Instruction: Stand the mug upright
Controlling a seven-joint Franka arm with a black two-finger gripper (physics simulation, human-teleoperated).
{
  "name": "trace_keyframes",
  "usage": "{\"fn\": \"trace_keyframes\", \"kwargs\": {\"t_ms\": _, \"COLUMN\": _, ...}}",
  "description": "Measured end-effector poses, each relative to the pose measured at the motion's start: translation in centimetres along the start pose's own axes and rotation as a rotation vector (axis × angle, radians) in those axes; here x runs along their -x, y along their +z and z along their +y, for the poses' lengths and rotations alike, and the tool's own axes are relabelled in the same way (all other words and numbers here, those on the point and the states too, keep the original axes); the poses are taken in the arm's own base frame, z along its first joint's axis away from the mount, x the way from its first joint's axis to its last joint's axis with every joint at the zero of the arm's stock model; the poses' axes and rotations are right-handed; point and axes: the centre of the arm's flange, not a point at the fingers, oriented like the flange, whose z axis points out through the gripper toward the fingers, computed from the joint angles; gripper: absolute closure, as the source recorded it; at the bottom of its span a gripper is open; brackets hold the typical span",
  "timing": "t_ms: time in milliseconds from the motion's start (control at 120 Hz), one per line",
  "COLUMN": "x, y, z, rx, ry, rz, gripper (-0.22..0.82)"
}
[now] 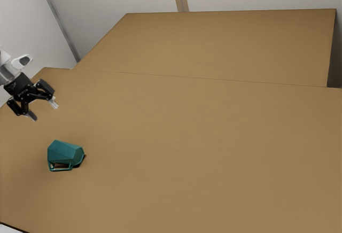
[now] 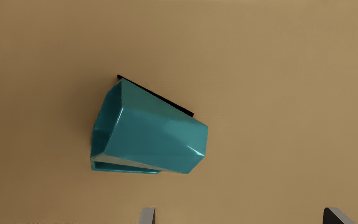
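Note:
High over the table, at the exterior view's left edge, my gripper (image 1: 45, 112) hangs open and holds nothing. The teal faceted mug (image 1: 65, 152) lies on its side on the tabletop, below the gripper and apart from it. In the wrist view the mug (image 2: 157, 130) shows its dark open mouth at one end and its narrower base at the other, with the handle low along one side. The fingertips of the gripper (image 2: 239, 216) stand wide apart there, with bare tabletop between them.
The brown tabletop (image 1: 203, 153) stretches away toward the exterior view's right. A raised brown panel or surface (image 1: 214, 46) adjoins its far side, with pale walls behind. A thin black strip of shadow lies along the mug's side.

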Motion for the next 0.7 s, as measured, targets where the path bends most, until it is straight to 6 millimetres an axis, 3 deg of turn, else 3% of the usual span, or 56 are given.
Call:
{"fn": "trace_keyframes", "kwargs": {"t_ms": 108, "x": 0.4, "y": 1.5, "z": -6.6, "rx": 0.101, "ry": -0.029, "rz": 0.015, "gripper": 0.02}}
{"fn": "trace_keyframes", "kwargs": {"t_ms": 217, "x": -0.4, "y": 5.2, "z": -13.0, "rx": 0.245, "ry": -0.06, "rz": 0.035, "gripper": 0.02}}
{"fn": "trace_keyframes", "kwargs": {"t_ms": 350, "x": 0.3, "y": 6.7, "z": -18.5, "rx": 0.39, "ry": -0.044, "rz": 0.117, "gripper": 0.02}}
{"fn": "trace_keyframes", "kwargs": {"t_ms": 458, "x": 0.4, "y": 9.2, "z": -20.7, "rx": 0.484, "ry": 0.001, "rz": 0.141, "gripper": 0.02}}
{"fn": "trace_keyframes", "kwargs": {"t_ms": 700, "x": 0.7, "y": 11.1, "z": -21.3, "rx": 0.595, "ry": 0.166, "rz": 0.221, "gripper": 0.02}}
